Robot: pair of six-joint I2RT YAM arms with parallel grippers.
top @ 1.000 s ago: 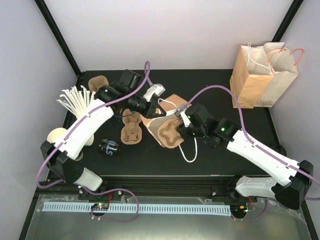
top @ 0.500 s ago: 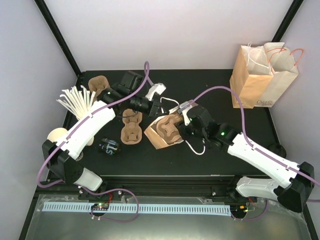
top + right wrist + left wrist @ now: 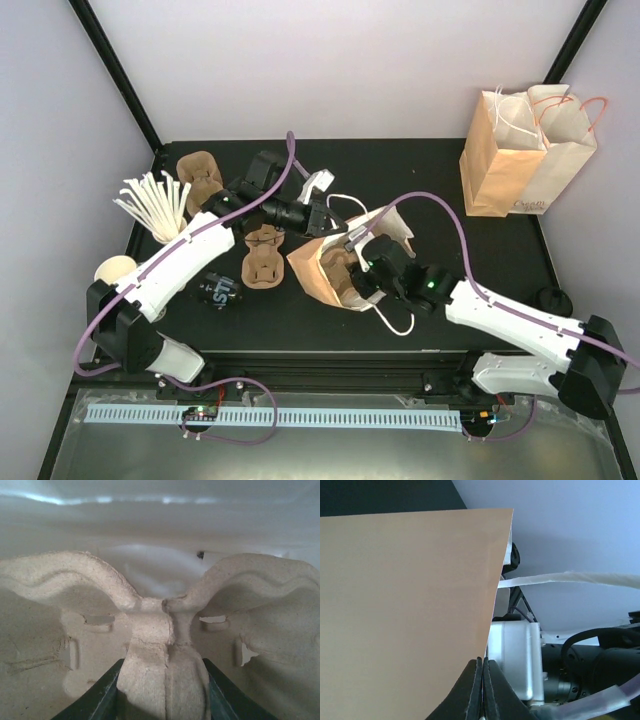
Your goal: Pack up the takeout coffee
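Observation:
The takeout coffee (image 3: 218, 292) lies on its side on the table's left, dark with white print, away from both grippers. My left gripper (image 3: 322, 216) is shut on the top edge of a brown paper bag (image 3: 322, 262), holding its mouth open. In the left wrist view the fingertips (image 3: 483, 680) pinch the bag's wall (image 3: 410, 605). My right gripper (image 3: 356, 282) is at the bag's mouth, shut on a brown pulp cup carrier (image 3: 340, 272). In the right wrist view the jaws (image 3: 162, 695) clamp the carrier's centre post (image 3: 162, 645), with the bag's pale inside (image 3: 160, 510) behind.
More pulp carriers lie at the back left (image 3: 200, 170) and left of the bag (image 3: 264, 256). A cup of white stirrers (image 3: 152, 203) and a lidless white cup (image 3: 114, 269) stand at the left. Upright brown paper bags (image 3: 525, 150) stand at the back right.
My left gripper has moved right and lifted the bag's edge, so the bag now gapes open. My right gripper has carried the pulp carrier left and nearer, into the bag's mouth.

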